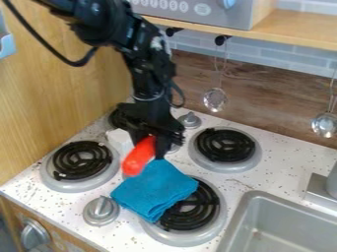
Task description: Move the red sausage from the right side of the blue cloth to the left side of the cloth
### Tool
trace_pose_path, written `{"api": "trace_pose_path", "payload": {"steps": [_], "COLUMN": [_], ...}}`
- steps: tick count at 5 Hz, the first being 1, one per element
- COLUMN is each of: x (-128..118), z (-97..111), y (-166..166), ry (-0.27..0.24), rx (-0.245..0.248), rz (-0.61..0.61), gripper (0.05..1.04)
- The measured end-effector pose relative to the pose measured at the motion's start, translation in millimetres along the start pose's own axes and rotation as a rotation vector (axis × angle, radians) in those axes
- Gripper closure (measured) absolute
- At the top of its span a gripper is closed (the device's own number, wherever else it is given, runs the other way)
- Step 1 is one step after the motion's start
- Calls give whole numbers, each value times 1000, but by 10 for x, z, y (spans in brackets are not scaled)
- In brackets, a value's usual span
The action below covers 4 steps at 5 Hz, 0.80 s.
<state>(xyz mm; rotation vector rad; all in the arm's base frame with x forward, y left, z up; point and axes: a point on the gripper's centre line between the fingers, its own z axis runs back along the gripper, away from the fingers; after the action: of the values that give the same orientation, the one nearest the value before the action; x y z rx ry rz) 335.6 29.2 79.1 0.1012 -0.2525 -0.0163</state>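
My claw (151, 143) seems closed around the upper end of one smooth, rounded orange-red elongated object (137, 158), which slants down beneath me, its lower end hanging beside a folded blue cloth (156, 188). With so little of it in my grip, the object could pivot or slip out; its rounded shape might then let it roll. Dipping low, I could snag the cloth, which lies just below me, partly over a black coil burner (209, 199), and drag it.

I count one orange-red object, one cloth, four burners around me including that one, one white block (120, 140) just beside me, two wire-handled metal strainers (215, 99) hanging beyond me, and one grey metal sink (289, 212) well apart from me.
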Motion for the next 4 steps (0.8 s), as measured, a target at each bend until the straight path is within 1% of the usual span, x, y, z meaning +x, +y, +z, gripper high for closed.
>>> {"api": "trace_pose_path", "payload": {"steps": [1,2,3,4], "x": [-84,-171,-183,-186], "z": [15,-62,-195,-509], "y": [197,494,728,765], "ry": [-34,-95,-138,-139], "rx": [-3,15,6,3], "rz": [-140,-158,-222,-182], "gripper": [516,516,516,516]}}
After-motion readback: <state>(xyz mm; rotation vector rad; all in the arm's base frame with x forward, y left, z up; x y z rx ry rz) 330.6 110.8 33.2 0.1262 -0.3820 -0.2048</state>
